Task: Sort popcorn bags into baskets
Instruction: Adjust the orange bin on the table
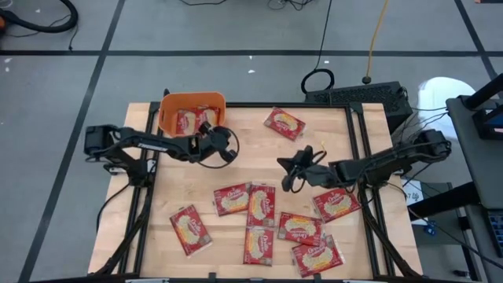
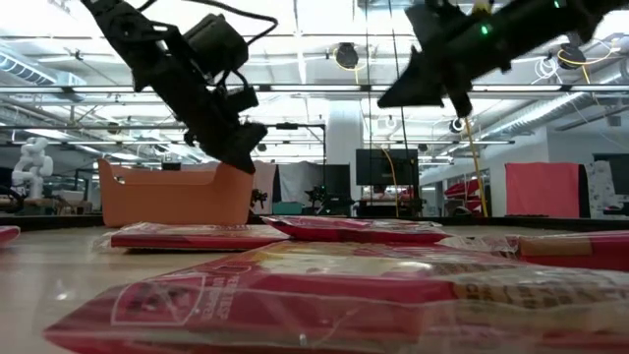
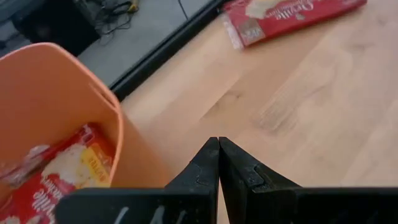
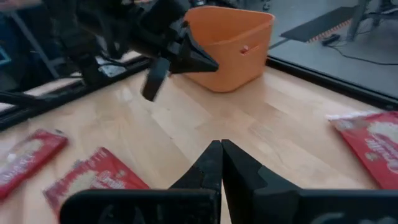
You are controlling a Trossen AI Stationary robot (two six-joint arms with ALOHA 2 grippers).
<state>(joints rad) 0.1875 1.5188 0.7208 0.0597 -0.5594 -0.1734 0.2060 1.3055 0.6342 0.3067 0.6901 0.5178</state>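
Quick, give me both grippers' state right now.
Left gripper: jaws shut, empty, beside the orange basket.
Right gripper: jaws shut, empty, above bare table.

Light wooden table (image 1: 259, 149) with orange basket (image 1: 191, 110) and scattered red popcorn bags (image 1: 261, 206).

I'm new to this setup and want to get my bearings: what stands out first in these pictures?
The orange basket at the table's far left corner, with red popcorn bags inside. Next, the cluster of red bags strewn over the near half of the table, with one lone bag farther back. Both dark arms hang above the wood with nothing held: the left gripper shut beside the basket, the right gripper shut near the middle.
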